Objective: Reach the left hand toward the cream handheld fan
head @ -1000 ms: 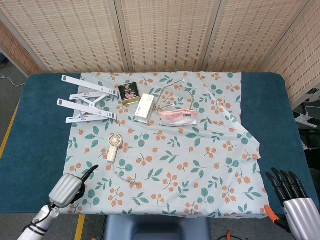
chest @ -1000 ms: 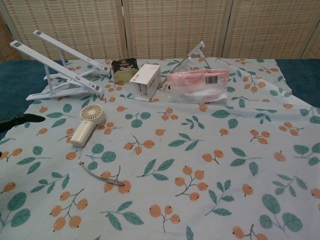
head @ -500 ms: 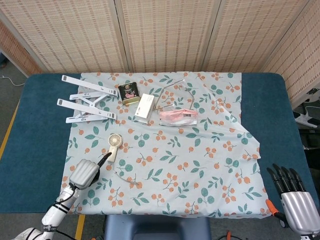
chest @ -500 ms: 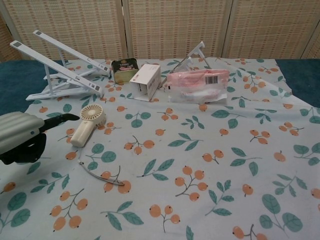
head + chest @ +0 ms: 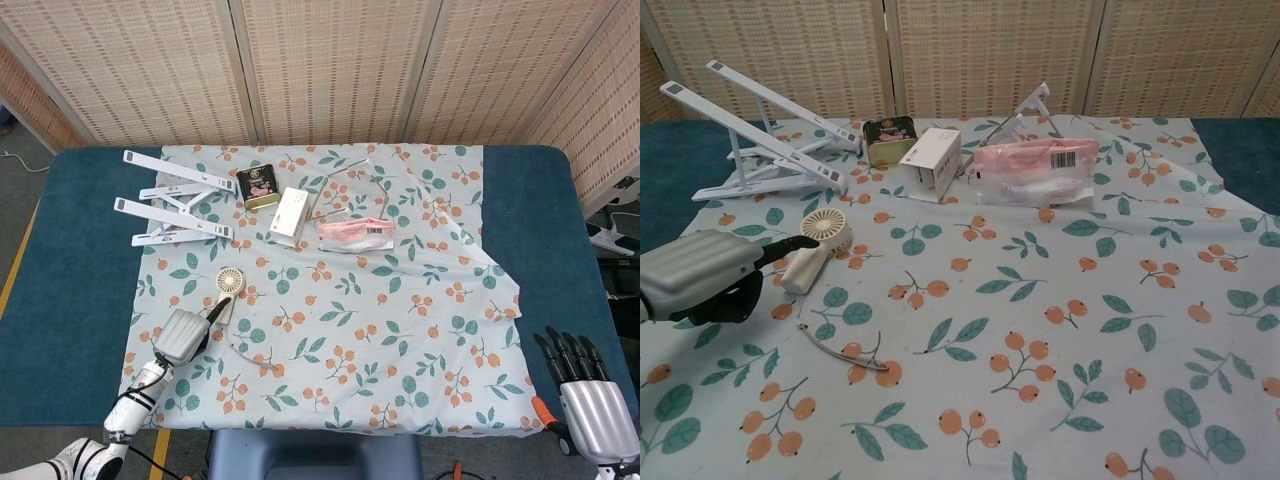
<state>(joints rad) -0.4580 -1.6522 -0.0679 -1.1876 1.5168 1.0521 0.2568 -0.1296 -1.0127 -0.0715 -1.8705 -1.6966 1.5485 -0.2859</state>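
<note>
The cream handheld fan (image 5: 227, 291) (image 5: 815, 248) lies on the flowered cloth, round head toward the back, handle toward the front, a thin cord trailing from it. My left hand (image 5: 182, 334) (image 5: 705, 275) hovers just left of and in front of the handle. One dark finger (image 5: 792, 244) points at the fan and reaches its handle; whether it touches I cannot tell. It holds nothing. My right hand (image 5: 590, 392) stays at the table's near right corner, fingers spread and empty.
Behind the fan stand one white folding stand (image 5: 172, 198) (image 5: 752, 140), a small tin (image 5: 258, 186), a white box (image 5: 289, 215) and a pink packet (image 5: 356, 234) in front of a wire stand (image 5: 1025, 112). The cloth (image 5: 420, 330) covers a blue table (image 5: 70, 270).
My left hand has moved forward and right from the near left corner up to the fan's handle. The right hand has barely shifted. The fan has not moved.
</note>
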